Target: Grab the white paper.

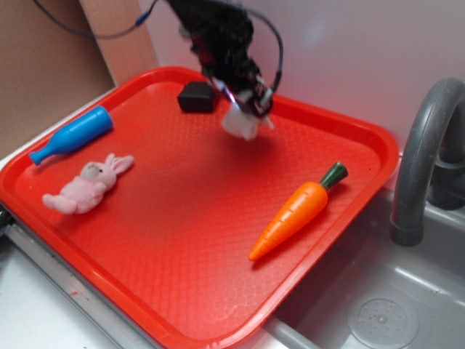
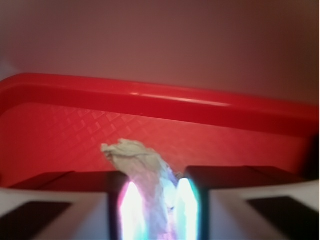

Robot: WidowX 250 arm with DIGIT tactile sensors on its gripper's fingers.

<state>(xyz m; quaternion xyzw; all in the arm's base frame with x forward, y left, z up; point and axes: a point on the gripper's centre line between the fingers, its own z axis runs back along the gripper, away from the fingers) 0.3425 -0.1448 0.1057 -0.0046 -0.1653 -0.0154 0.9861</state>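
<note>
One wad to fetch, the white paper, already pinched between the fingers of the gripper in the upper middle of the exterior frame, toward the back of the red tray and apparently lifted clear of its floor, though hard to say for sure. Seen in the wrist view as a crumpled tongue rising from the bottom centre of the frame, wedged in the narrow gap with the jaws pressed onto its lower part. Long axis running along the fingers, free end poking out past the tips and leaning a little toward upper left of that frame. No offset left to close: paper directly in the grip. Probably only a lift remaining; loose tissue could slip. Elsewhere in the exterior frame: black block just left of the gripper, blue bottle and pink bunny at left, carrot at right, grey faucet at the far right edge.
</note>
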